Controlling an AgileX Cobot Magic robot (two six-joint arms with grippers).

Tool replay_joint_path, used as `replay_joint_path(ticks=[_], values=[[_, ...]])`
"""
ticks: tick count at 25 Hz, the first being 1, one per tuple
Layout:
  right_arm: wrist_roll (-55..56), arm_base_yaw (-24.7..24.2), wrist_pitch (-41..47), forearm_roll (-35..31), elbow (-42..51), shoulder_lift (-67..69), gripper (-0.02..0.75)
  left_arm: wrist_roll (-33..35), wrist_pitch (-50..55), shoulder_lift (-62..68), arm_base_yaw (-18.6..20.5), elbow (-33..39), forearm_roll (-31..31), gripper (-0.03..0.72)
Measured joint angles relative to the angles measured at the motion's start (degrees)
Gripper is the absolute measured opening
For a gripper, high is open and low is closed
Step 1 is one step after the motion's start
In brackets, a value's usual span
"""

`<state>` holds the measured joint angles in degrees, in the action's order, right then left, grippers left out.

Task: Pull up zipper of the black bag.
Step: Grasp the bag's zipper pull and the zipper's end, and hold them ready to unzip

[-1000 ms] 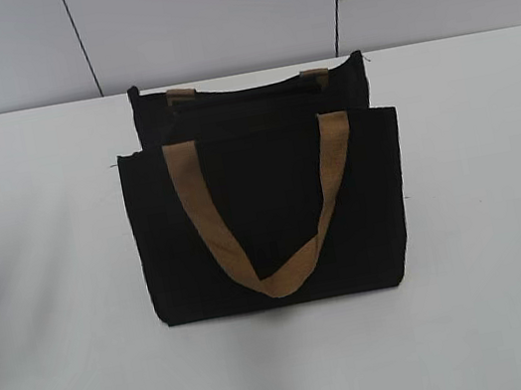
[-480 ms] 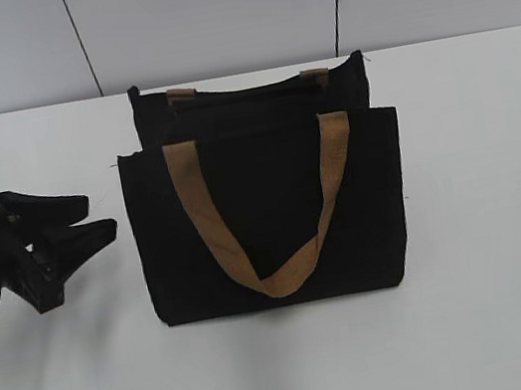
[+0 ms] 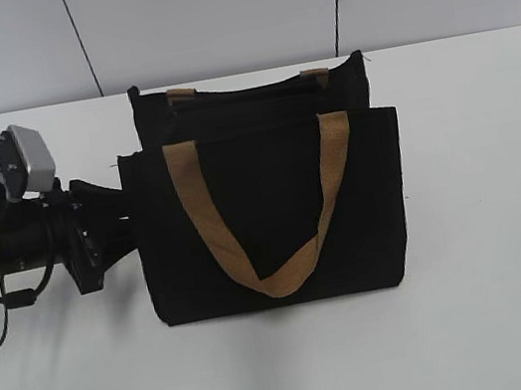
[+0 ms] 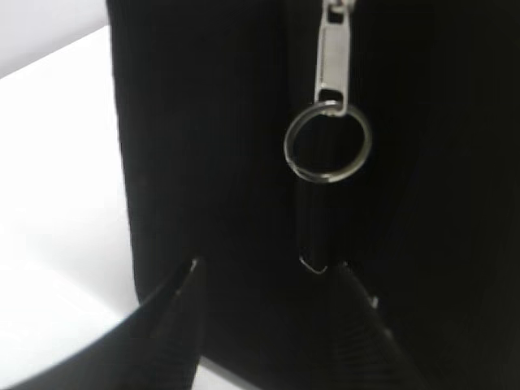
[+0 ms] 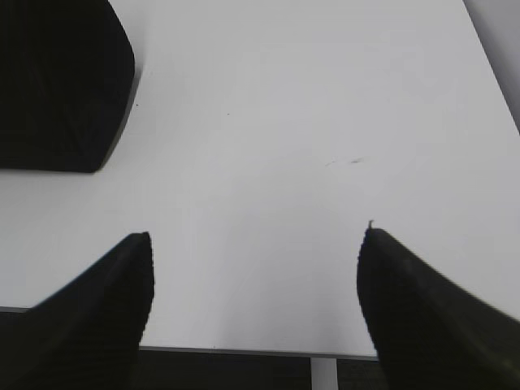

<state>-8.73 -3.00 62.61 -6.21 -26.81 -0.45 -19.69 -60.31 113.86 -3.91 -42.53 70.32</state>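
The black bag (image 3: 269, 216) stands upright mid-table with tan strap handles (image 3: 280, 274) hanging down its front. My left gripper (image 3: 120, 218) reaches in from the left and is at the bag's left end. In the left wrist view the gripper (image 4: 268, 272) is open, its tips close against the bag's end (image 4: 203, 122). The silver zipper (image 4: 333, 57) with its round ring (image 4: 327, 146) hangs just beyond the tips, not gripped. My right gripper (image 5: 256, 236) is open and empty over bare table, out of the exterior view.
The white table (image 3: 486, 216) spreads all around the bag. A grey panelled wall (image 3: 208, 12) stands behind it. The right wrist view shows a corner of the bag (image 5: 57, 81) at top left and the table's near edge (image 5: 244, 351).
My left arm has come in from the left edge and moved right until its open gripper reaches the bag's left end. The bag has not moved.
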Motion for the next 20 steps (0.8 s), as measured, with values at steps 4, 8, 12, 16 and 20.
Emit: replay_joint_path(ticks=[4,8,12,16,20], values=[[0.0,0.0,0.0,0.0,0.0,0.0,0.593,-0.7,-1.5,2.7,-2.2,-2.5,0.6,0.366],[0.0,0.0,0.0,0.0,0.0,0.0,0.593,-0.7,-1.7,5.2,-3.7,-4.3,-0.4,0.358],[0.0,0.0,0.0,0.0,0.0,0.0,0.593,-0.8,-4.1,7.4,-4.3,-4.8,-3.7,0.214],[0.0,0.0,0.0,0.0,0.0,0.0,0.593,-0.9,-7.3,7.9,-4.3,-5.3,-4.7,0.027],[0.0,0.0,0.0,0.0,0.0,0.0,0.593,-0.9,-6.8,7.3,-4.3,-5.1,-5.5,0.024]])
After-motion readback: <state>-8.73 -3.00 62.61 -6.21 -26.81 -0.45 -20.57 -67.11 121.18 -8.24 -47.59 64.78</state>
